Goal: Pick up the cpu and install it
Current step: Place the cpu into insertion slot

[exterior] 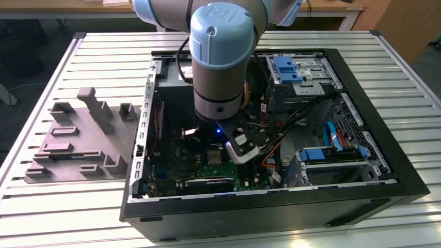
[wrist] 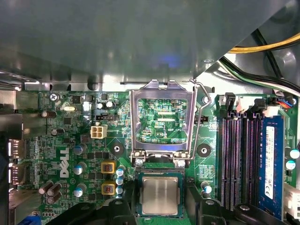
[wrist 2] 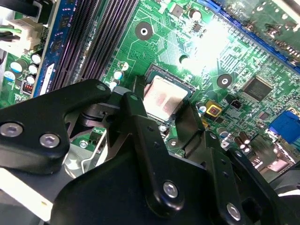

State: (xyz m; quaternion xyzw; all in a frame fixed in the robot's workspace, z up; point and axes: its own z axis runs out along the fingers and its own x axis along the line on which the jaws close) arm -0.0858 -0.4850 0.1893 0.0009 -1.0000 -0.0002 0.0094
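1. green motherboard (wrist: 119, 126) covers the floor of an open black computer case (exterior: 276, 212), which sits on a slatted metal table (exterior: 69, 212). in the exterior view we see a grey moulded fixture (exterior: 76, 139) just beside the case, on the exterior view's left.
2. the pale blue and grey arm (exterior: 220, 62) reaches down into the case from above. its tool (exterior: 241, 147) hangs low over the board.
3. the cpu (wrist: 160, 196), silvery on top with a thin green rim, lies flat and square inside the dark socket (wrist: 159, 174). in both wrist views we see it seated there (wrist 2: 161, 98).
4. the tool (wrist 2: 163, 107) is released. its black fingers (wrist: 198, 207) stand spread, one on each side of the socket and wider apart than the cpu. we see a gap between each finger and the chip.
5. the socket's metal load plate (wrist: 161, 86) is swung open, away from the cpu, and hinged at the socket's edge. the green board shows through its window.
6. the thin wire lever (wrist: 200, 123) stands raised beside the plate, on the side towards the dark memory slots (wrist: 239, 159).
7. a blue memory stick (wrist: 271, 159) sits next to those slots, on the side away from the socket.
8. in the exterior view the cpu (exterior: 215, 157) shows as a small pale square just beside the tool's tip.
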